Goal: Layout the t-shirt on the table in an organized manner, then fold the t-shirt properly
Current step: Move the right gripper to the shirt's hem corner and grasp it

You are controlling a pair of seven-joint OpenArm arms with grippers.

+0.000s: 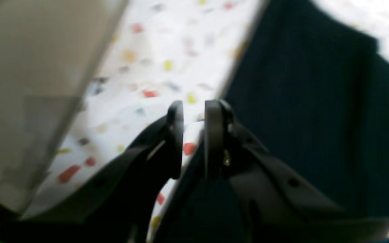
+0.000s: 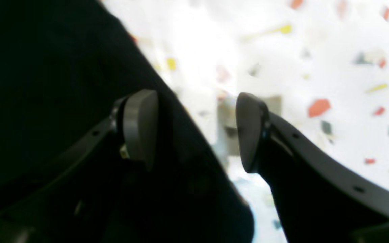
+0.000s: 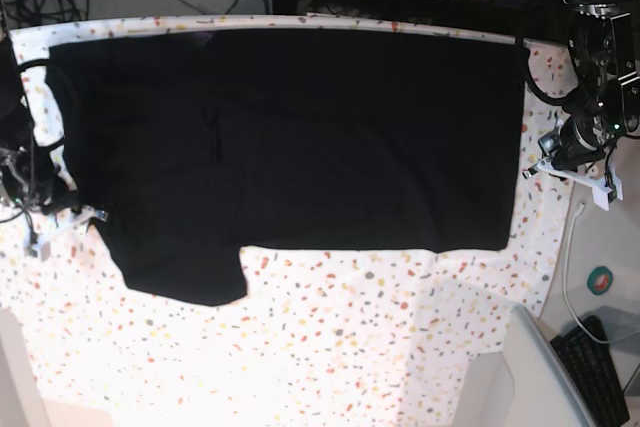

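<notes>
The black t-shirt (image 3: 300, 137) lies spread flat across the speckled table (image 3: 350, 327), with one sleeve (image 3: 180, 267) sticking out toward the front left. My left gripper (image 1: 193, 135) is low at the shirt's straight edge (image 1: 235, 74). Its jaws are narrowly open, with speckled cloth showing in the slim gap and black fabric beside the right finger (image 1: 213, 135). My right gripper (image 2: 196, 131) stands wide open astride the shirt's other edge. Its left finger (image 2: 140, 125) is over the t-shirt (image 2: 46, 84) and its right finger (image 2: 250, 131) over the table (image 2: 333, 67).
The left arm (image 3: 580, 137) stands at the table's right end and the right arm (image 3: 25, 162) at its left end. A plain white side surface (image 3: 530, 367), a keyboard (image 3: 600, 372) and a green tape roll (image 3: 600, 280) sit at the front right. Cables run along the back.
</notes>
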